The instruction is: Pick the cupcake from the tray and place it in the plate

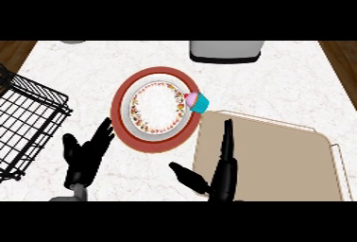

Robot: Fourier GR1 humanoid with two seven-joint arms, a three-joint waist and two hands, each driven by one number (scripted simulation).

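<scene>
I see the cupcake (197,101), pink frosting and teal wrapper, lying tipped on the right rim of the red-edged plate (125,97), just beyond the tan tray's (279,160) far left corner. My right hand (222,172) is empty over the tray's left edge, fingers straight, thumb apart. My left hand (85,156) rests open near the plate, beside a black wire rack (28,123). A grey appliance (226,50) sits far.

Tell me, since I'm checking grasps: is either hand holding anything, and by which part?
Nothing is held. The left hand and right hand are both open; the cupcake lies on the plate's right rim.
</scene>
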